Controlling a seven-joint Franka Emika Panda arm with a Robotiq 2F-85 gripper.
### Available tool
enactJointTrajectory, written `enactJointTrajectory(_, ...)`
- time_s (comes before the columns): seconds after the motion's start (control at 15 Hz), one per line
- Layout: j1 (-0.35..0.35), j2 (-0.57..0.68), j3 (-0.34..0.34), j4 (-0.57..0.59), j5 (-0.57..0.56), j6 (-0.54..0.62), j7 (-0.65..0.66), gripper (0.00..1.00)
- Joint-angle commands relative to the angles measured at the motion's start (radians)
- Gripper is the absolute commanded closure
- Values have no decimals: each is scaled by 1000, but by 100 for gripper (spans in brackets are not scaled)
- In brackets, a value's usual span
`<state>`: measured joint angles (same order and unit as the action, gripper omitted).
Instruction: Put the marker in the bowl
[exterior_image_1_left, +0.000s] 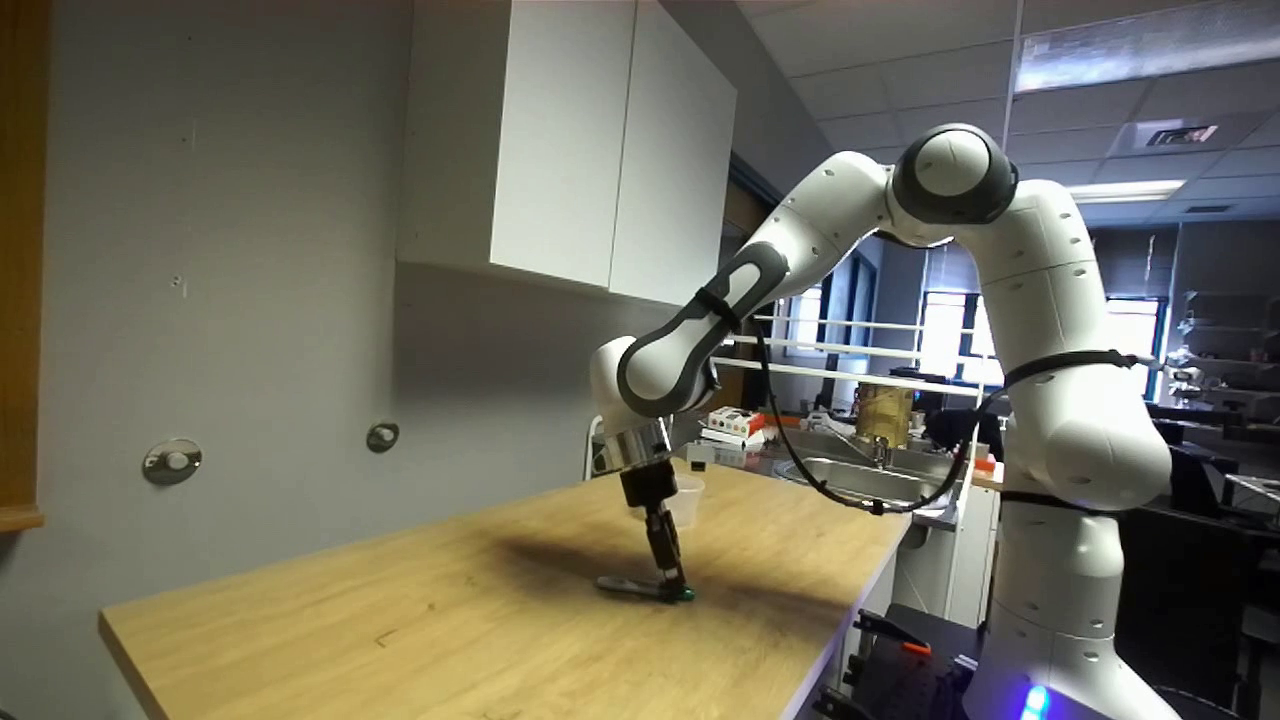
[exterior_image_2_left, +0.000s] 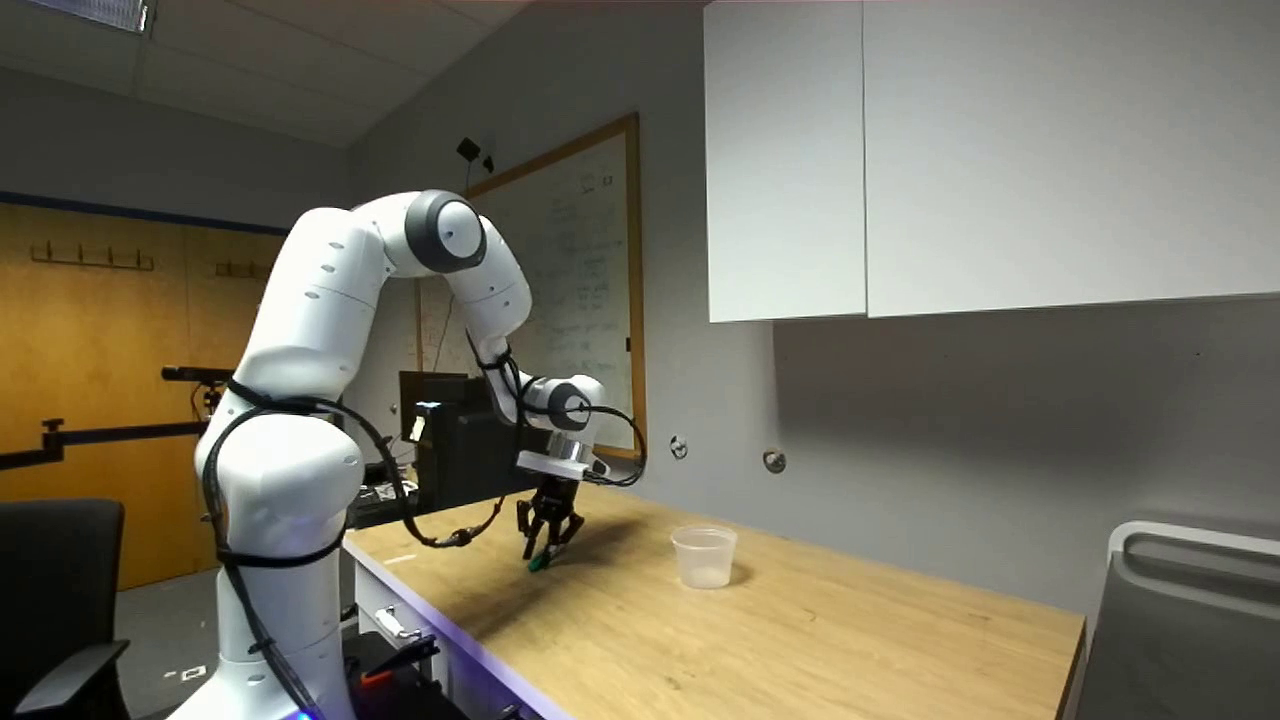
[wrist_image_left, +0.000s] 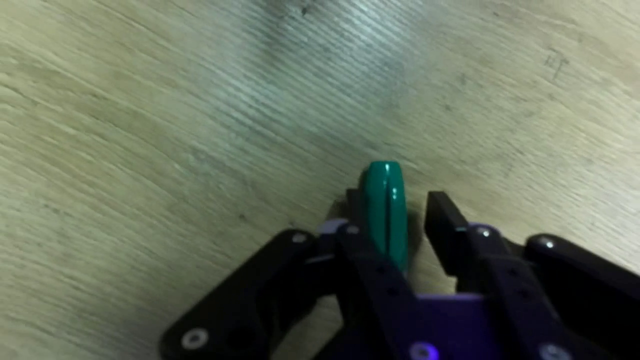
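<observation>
The marker (exterior_image_1_left: 628, 585) lies on the wooden table, with a pale grey body and a green end. Its green end (wrist_image_left: 386, 200) shows in the wrist view between the fingers; the rest is hidden behind the gripper there. The green end also shows in an exterior view (exterior_image_2_left: 540, 562). My gripper (wrist_image_left: 397, 207) is low over the table with its fingers around the marker. The left finger in the wrist view is against or very close to the marker; a gap separates the right finger from it. The bowl (exterior_image_2_left: 704, 558), whitish and translucent, stands upright, partly behind the gripper in an exterior view (exterior_image_1_left: 687, 502).
The wooden table (exterior_image_2_left: 800, 650) runs along a grey wall. White cabinets (exterior_image_1_left: 570, 140) hang above it. A sink (exterior_image_1_left: 870, 480) and stacked boxes (exterior_image_1_left: 735, 422) are beyond the table's far end. A dark grey panel (exterior_image_2_left: 1180, 630) stands at another end.
</observation>
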<state>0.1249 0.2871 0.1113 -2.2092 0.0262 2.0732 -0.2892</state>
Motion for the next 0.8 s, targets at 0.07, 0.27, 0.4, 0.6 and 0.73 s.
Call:
enactJointTrajectory(0.07,-7,-96,13,-8,-20,-51,23,96)
enactJointTrajectory(0.27,-16,-187,6,-22,-9,-85,27,100)
enactJointTrajectory(0.4,-22,-239,0,-15,-2,-112,18,89)
enactJointTrajectory(0.6,-33,-235,-12,30,6,-133,14,67)
enactJointTrajectory(0.73,-35,-209,-13,46,23,-139,13,51)
